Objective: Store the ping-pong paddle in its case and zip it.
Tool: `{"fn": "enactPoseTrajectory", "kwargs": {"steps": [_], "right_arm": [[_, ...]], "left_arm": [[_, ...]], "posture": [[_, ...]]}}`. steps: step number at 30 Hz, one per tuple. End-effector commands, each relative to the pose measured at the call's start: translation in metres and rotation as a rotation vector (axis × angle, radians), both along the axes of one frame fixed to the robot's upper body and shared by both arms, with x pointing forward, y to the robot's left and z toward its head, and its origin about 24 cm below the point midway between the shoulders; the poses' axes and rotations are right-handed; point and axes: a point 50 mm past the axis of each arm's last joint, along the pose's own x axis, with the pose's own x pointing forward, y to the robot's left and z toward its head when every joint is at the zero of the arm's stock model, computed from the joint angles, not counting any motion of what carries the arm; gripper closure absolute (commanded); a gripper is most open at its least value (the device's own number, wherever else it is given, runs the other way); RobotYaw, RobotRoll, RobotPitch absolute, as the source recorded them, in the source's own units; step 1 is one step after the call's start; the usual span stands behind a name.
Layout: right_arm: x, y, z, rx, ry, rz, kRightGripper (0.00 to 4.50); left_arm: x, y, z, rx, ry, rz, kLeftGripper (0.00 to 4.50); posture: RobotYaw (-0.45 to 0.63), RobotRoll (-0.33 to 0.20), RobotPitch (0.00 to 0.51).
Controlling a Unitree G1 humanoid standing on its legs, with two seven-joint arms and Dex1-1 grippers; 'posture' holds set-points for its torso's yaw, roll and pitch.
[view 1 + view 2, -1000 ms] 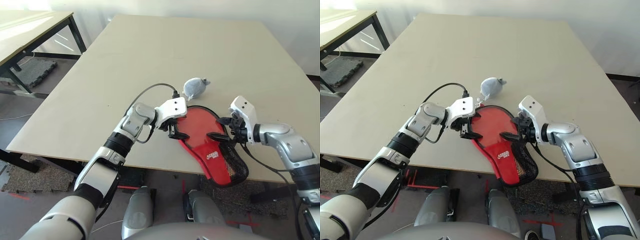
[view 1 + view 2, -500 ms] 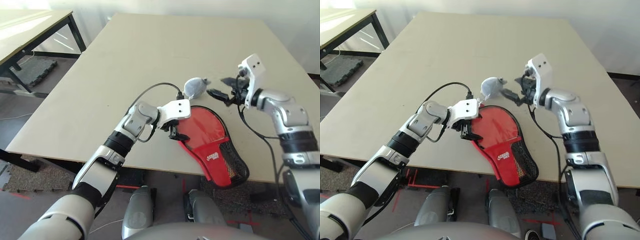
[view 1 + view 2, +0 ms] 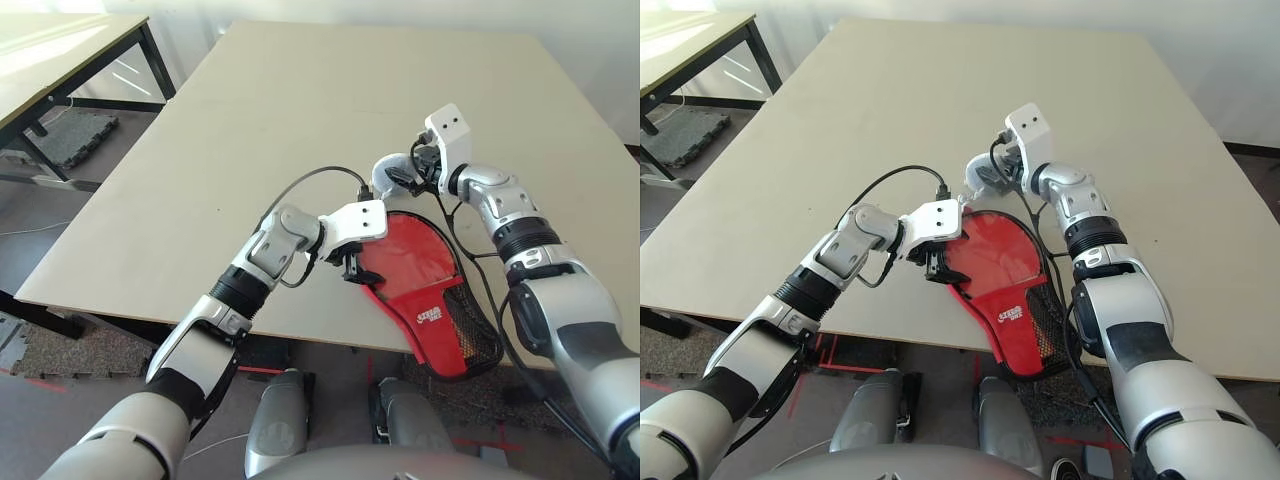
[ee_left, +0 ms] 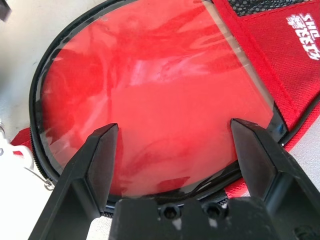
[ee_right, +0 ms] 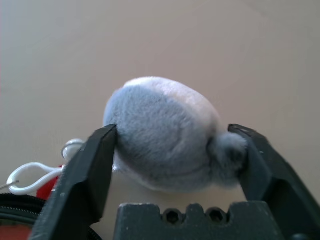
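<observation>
Bright, even daylight falls from the far left, washing out the side table [image 3: 60,40]. Arms cast soft shadows on the table [image 3: 300,110]. Glare streaks the case [image 4: 150,90]; the pom-pom [image 5: 165,135] looks soft, slightly unfocused.

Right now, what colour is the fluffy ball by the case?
The pom-pom charm is whitish grey, clearest in the right wrist view.

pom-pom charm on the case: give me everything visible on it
The pom-pom charm is a rounded, grey-white fluffy ball with a small fuzzy nub on one side, soft plush by the look of it. It lies on the table just past the round end of the red case, joined to it by a white loop. The right gripper straddles it, a finger at each side; whether it is gripped I cannot tell.
</observation>
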Motion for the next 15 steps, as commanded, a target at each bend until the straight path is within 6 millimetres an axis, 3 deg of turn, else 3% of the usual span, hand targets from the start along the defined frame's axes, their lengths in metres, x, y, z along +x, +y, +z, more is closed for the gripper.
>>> {"fn": "enactPoseTrajectory", "kwargs": {"steps": [1, 9, 11, 15], "right_arm": [[0.003, -0.002, 0.003, -0.012, -0.008, -0.014, 1.28], [0.006, -0.021, 0.012, -0.047, -0.054, -0.092, 4.11], [0.007, -0.026, 0.015, -0.049, -0.062, -0.1, 4.44], [0.009, -0.033, 0.022, -0.056, -0.081, -0.132, 4.44]], "left_arm": [[-0.007, -0.001, -0.015, 0.046, 0.048, -0.004, 0.0], [-0.012, -0.008, -0.016, 0.015, 0.073, -0.008, 0.0], [-0.013, -0.01, -0.017, 0.017, 0.078, -0.009, 0.0], [-0.017, -0.013, -0.02, 0.022, 0.094, -0.01, 0.0]], "posture": [[0.19, 0.0, 0.103], [0.19, 0.0, 0.109], [0.19, 0.0, 0.11], [0.19, 0.0, 0.114]]}}
